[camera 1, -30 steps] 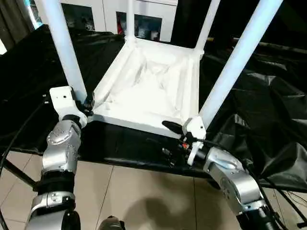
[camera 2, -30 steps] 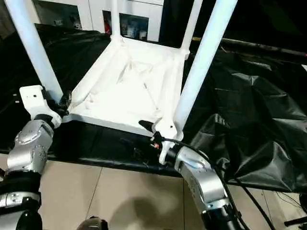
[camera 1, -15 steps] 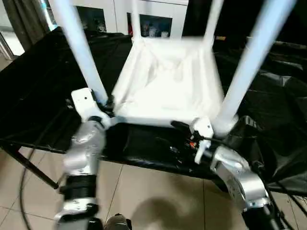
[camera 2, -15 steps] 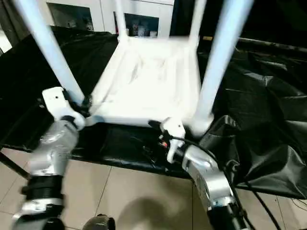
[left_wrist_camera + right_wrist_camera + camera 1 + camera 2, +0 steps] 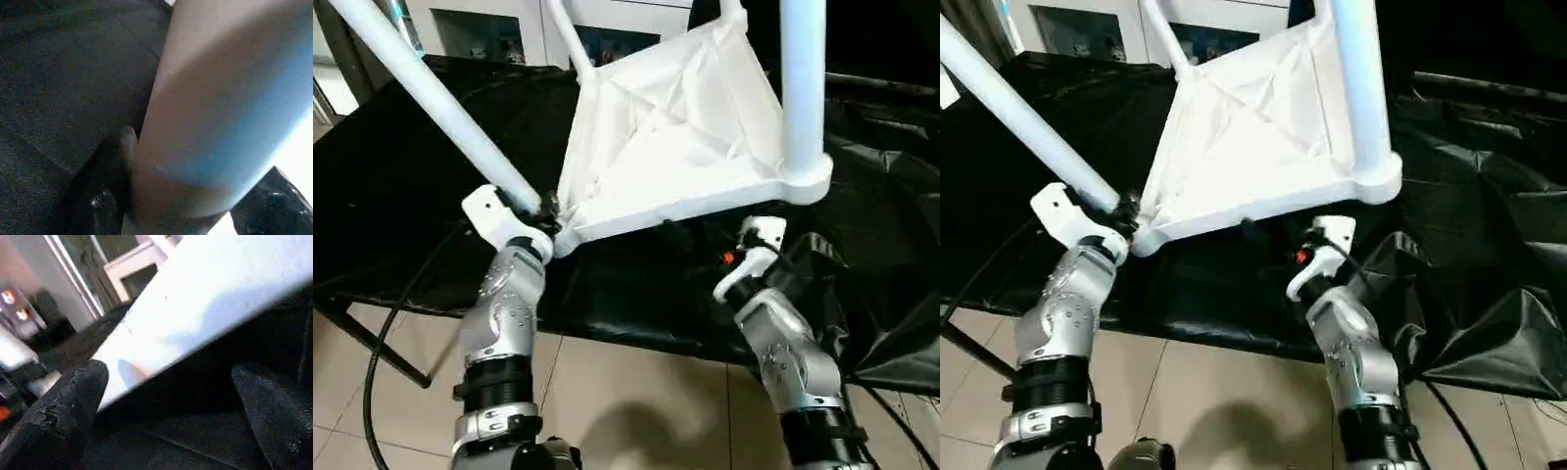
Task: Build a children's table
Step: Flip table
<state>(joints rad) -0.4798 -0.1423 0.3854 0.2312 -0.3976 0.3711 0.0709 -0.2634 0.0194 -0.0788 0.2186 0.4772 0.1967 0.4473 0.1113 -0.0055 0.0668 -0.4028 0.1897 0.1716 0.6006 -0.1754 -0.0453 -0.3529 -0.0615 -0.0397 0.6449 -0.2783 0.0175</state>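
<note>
The children's table [image 5: 675, 137] is upside down and tipped over the black-draped bench [image 5: 401, 176], near right corner raised. Left gripper [image 5: 543, 208] is clamped on the near-left leg [image 5: 440, 103] at its base, around 8 o'clock of the top. Right gripper [image 5: 171, 406] sits spread wide under the front rim, holding nothing. I'd pivot slowly and support that rim.

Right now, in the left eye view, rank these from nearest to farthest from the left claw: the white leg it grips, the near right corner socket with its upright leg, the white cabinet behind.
1. White tapered plastic leg: between the left claw's fingers, slanting away to the left.
2. Round white corner socket: across the tabletop's near edge, on the right.
3. White cabinet: at the back of the room.
</note>
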